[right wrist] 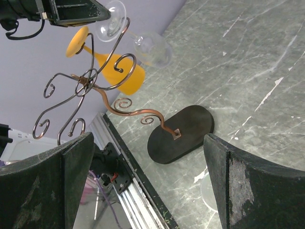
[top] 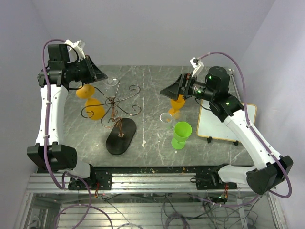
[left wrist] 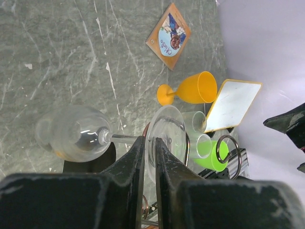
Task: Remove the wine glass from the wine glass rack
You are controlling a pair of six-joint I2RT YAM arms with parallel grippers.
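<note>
Two claws: left claw [left wrist: 150, 143] grips the wine glass [left wrist: 76, 133] by its foot, right claw [right wrist: 147, 138] gapes.

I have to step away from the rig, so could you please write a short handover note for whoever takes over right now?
Left gripper: jaws nearly closed around the foot of the clear wine glass; whether they pinch it is unclear.
Right gripper: wide open, empty, well to the rack's right.
Wine glass rack: upright, the glass hanging from one arm, not yet off.
Done: approach. Left: secure the grip, slide the glass off the arm, set it down.
</note>
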